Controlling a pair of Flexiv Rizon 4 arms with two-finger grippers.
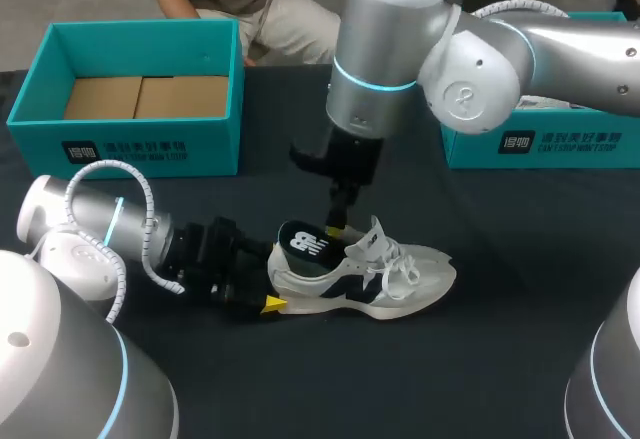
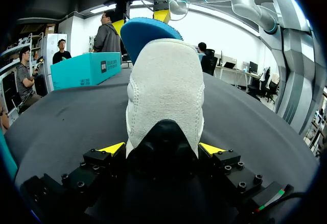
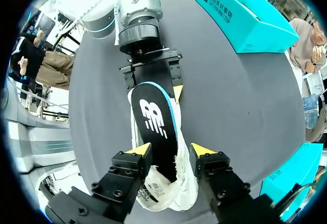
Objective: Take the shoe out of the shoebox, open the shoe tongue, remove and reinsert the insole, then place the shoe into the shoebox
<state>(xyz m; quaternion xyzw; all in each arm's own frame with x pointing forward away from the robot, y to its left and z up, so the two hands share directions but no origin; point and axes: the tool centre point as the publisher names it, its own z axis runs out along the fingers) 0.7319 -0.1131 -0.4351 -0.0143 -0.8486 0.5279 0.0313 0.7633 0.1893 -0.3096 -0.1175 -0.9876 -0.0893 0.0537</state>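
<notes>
A white-and-navy sneaker (image 1: 400,277) sits on its sole at the centre of the frame on the black table (image 1: 500,359), with its toe pointing right. The left gripper (image 2: 162,150) comes in from the lower left and is clamped on the sneaker's heel, a yellow tip pressed to each side. The black, blue-edged insole (image 1: 303,244) sticks up out of the sneaker's opening, its heel end raised and tilted left. The right gripper (image 1: 336,227) hangs from above at the insole's middle; whether it pinches the insole cannot be told. The open teal shoebox (image 1: 130,149) sits at upper left, well apart from the sneaker. A second teal box (image 1: 540,144) sits at upper right.
</notes>
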